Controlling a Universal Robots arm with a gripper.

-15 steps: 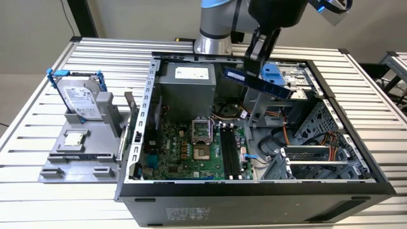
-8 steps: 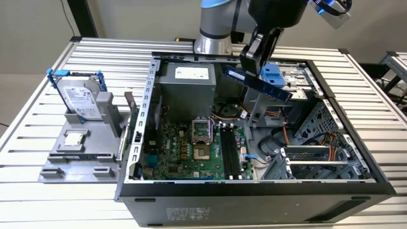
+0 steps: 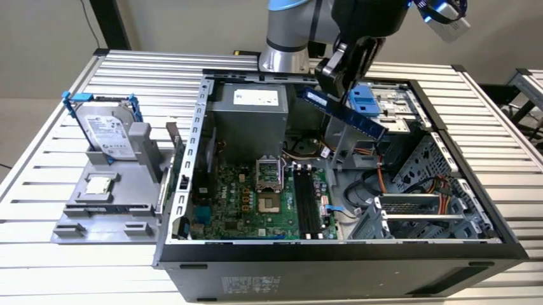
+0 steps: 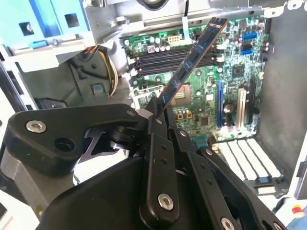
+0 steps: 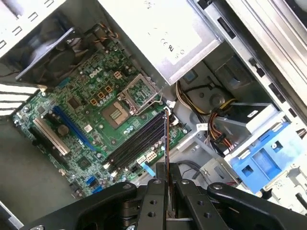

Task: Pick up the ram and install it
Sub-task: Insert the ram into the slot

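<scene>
Where the ram [image 3: 348, 114] sits: we find it in the air above the open computer case [image 3: 202, 127], clear of the motherboard [image 3: 241, 190] and not seated in the black memory slots [image 3: 307, 198].
Fingers: we record the gripper [image 3: 342, 89] pinching the ram by its flat faces, seen in both wrist views.
Long axis: slanted in the exterior view, with the higher end toward the exterior view's left.
Pointing: in the second wrist view the free end [image 4: 211, 31] reaches from the fingers [image 4: 154, 125] out over the motherboard.
Elsewhere: a hard drive [image 3: 110, 130] stands on the tabletop [image 3: 496, 121], outside the case.
</scene>
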